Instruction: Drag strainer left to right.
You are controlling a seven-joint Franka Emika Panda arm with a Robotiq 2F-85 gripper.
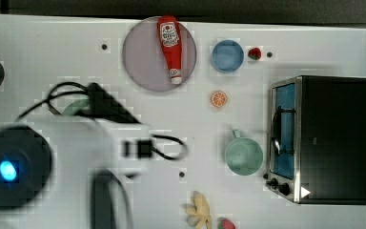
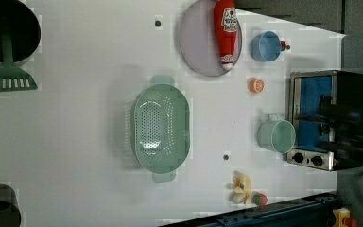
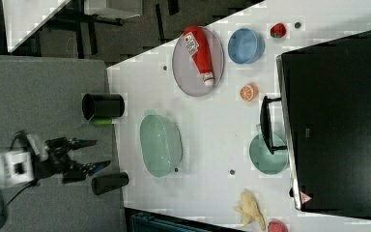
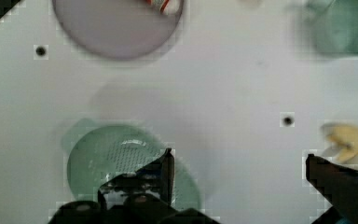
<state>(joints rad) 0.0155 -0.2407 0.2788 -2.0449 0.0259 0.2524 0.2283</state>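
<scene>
The pale green strainer [image 2: 160,127] stands upright on the white table [image 2: 75,142], left of the middle in the left view. It is an oval bowl with rows of small holes and two tab handles. In the right view the strainer [image 3: 160,145] lies well apart from my gripper [image 3: 101,152], which hovers high with its fingers spread open and empty. In the wrist view my gripper [image 4: 238,156] is open, with one finger [image 4: 165,172] over the rim of the strainer [image 4: 116,156] far below. In the top view my arm covers most of the strainer [image 1: 74,107].
A mint mug [image 2: 276,136] stands in front of a toaster oven [image 2: 326,118]. A grey plate [image 2: 198,42] holds a ketchup bottle [image 2: 226,30], beside a blue bowl [image 2: 265,46]. An orange slice [image 2: 256,85], a banana [image 2: 240,188], a spatula [image 2: 8,80] and black cups [image 3: 103,106] are around.
</scene>
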